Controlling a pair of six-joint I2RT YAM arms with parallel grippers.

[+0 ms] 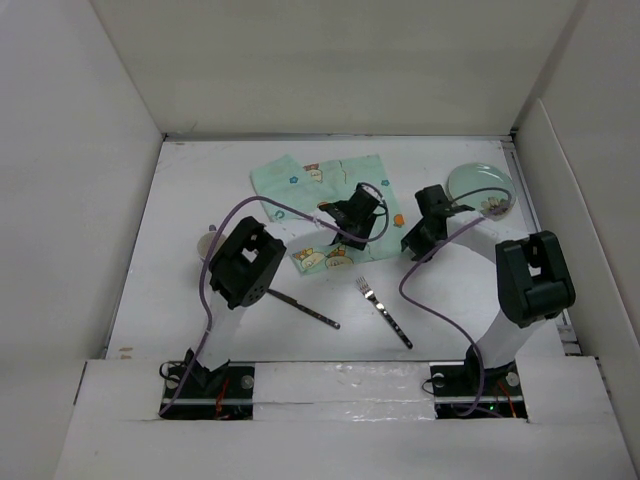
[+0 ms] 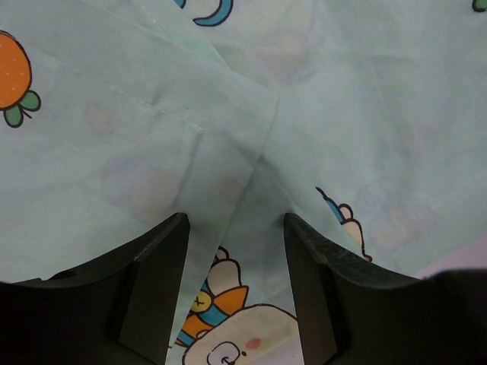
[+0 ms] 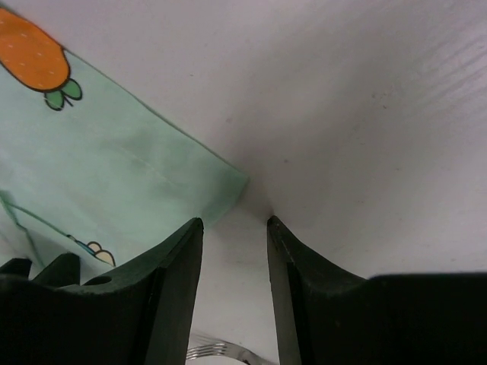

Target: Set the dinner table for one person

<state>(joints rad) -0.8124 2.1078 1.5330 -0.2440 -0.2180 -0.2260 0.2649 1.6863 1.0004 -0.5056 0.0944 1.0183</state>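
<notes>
On the dinner table [image 1: 180, 300], I am poising my left gripper [image 2: 236, 220], jaws spread, over a raised fold of the limp, light cloth placemat [image 2: 358, 106]. My right gripper [image 3: 234, 222] is gaping at its corner, which looks the better pinch.

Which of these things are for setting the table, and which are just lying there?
For the job:
dinner table
green placemat
fork
dark utensil, maybe a knife
pale green plate
left claw, open over the placemat
right claw, open by the placemat's corner

Just there:
purple cables
white walls
</notes>
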